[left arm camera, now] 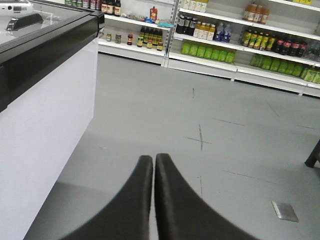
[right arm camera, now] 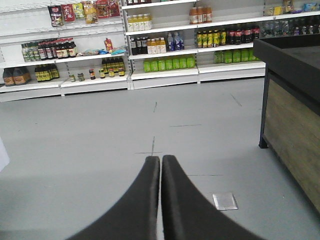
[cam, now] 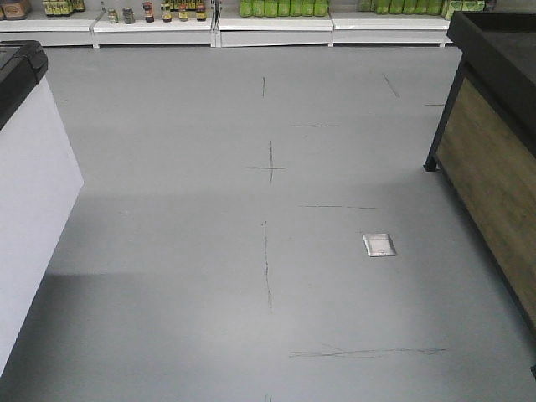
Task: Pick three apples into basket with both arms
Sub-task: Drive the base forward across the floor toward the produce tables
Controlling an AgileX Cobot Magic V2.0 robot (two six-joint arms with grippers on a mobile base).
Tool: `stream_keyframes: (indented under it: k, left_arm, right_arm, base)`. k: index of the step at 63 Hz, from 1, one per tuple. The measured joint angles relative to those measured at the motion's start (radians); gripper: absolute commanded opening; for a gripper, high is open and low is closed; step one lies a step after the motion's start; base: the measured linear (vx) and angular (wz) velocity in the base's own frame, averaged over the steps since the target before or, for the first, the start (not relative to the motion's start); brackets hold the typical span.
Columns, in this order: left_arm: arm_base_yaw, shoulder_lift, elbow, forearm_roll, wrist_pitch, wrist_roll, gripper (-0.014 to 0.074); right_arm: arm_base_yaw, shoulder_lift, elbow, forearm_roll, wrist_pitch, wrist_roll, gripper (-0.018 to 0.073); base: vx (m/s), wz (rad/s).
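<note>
The apples and the basket are out of view in every frame. My left gripper (left arm camera: pixel 153 158) is shut with nothing between its black fingers, pointing out over the grey floor beside a white chest freezer (left arm camera: pixel 45 125). My right gripper (right arm camera: pixel 160 159) is also shut and holds nothing, aimed at the floor toward the shelves. Neither arm shows in the front view.
A white freezer with a black lid (cam: pixel 25 193) stands at the left. A wood-sided display stand with a black top (cam: pixel 494 159) is at the right. Shelves of bottles (right arm camera: pixel 165 60) line the far wall. A metal floor plate (cam: pixel 378 244) lies right of centre.
</note>
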Motion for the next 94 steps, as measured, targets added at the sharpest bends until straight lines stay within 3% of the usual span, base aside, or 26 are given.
stream_keyframes:
  k: [94]
  left_arm:
    - [0.0, 0.0, 0.0, 0.0, 0.0, 0.0, -0.0006]
  right_arm:
    - [0.0, 0.0, 0.0, 0.0, 0.0, 0.0, -0.0004]
  base:
    - [0.02, 0.0]
